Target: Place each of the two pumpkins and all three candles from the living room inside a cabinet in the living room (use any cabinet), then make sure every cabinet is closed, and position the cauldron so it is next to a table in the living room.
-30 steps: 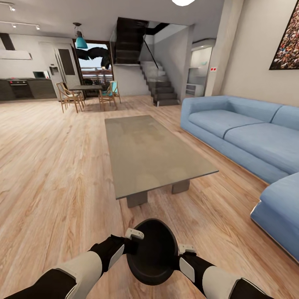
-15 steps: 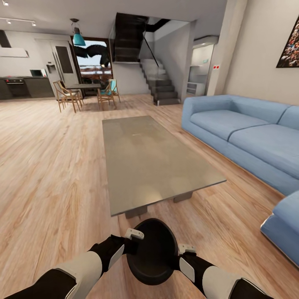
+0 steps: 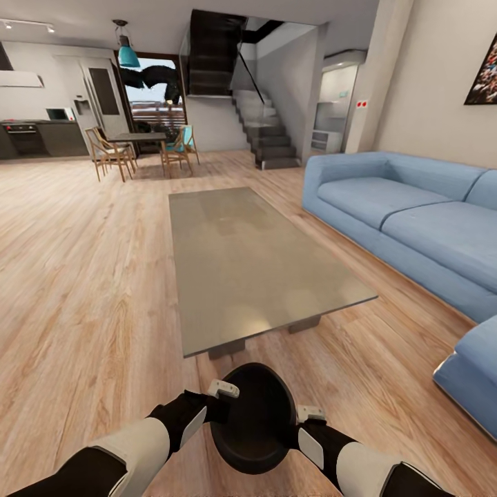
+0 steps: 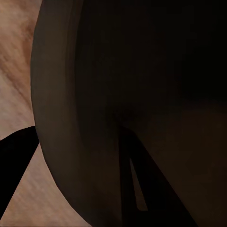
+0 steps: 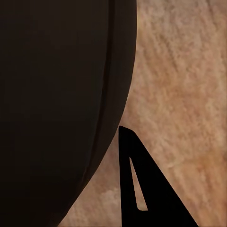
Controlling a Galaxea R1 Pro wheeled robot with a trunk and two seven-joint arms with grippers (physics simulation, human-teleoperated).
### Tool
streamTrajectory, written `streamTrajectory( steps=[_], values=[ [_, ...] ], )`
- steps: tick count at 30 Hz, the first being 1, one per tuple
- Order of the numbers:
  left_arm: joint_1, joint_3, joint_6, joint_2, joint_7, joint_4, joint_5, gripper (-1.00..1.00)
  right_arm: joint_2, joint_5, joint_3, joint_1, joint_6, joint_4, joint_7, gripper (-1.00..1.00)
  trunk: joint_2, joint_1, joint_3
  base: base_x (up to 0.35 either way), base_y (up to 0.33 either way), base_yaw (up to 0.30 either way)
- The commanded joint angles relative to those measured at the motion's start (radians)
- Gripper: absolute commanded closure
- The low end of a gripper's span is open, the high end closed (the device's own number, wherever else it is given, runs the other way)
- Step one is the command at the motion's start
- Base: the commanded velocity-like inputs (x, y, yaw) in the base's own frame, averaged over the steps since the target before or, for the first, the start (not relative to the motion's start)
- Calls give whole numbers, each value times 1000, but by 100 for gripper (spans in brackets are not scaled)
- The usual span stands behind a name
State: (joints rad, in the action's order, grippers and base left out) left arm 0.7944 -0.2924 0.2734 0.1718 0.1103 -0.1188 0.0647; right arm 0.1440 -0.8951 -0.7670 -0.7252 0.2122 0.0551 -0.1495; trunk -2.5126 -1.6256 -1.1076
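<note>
I can't read any text, label, brand or number here; the framed picture on the wall shows only a blurred crowd

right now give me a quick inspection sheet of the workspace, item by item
surface: grey coffee table ahead, glossy top bare; wood floor around it
job's things: black cauldron held between both arms, just short of the table's near end, mouth facing up toward the head camera
clutter: nothing seen
end effectors: left end effector and right end effector each at the cauldron's rim on opposite sides; actual closure cannot be told
cables: nothing seen
surroundings: blue sofa to the right, staircase behind, dining table with chairs far left, kitchen beyond
</note>
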Motion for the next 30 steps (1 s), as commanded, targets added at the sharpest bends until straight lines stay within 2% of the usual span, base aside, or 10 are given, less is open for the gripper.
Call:
streamTrajectory(
  steps=[1,13,30],
  values=[
    [0,-11,6,0,2,-2,20,100,0,-16,-3,0,6,23,-4,100,0,0,-2,0,0,0],
    [0,-11,6,0,2,-2,20,100,0,-16,-4,0,6,24,-4,100,0,0,-21,0,0,0],
    [0,-11,6,0,2,-2,19,100,0,-16,-3,0,6,25,-4,100,0,0,-31,0,0,27]
  ],
)
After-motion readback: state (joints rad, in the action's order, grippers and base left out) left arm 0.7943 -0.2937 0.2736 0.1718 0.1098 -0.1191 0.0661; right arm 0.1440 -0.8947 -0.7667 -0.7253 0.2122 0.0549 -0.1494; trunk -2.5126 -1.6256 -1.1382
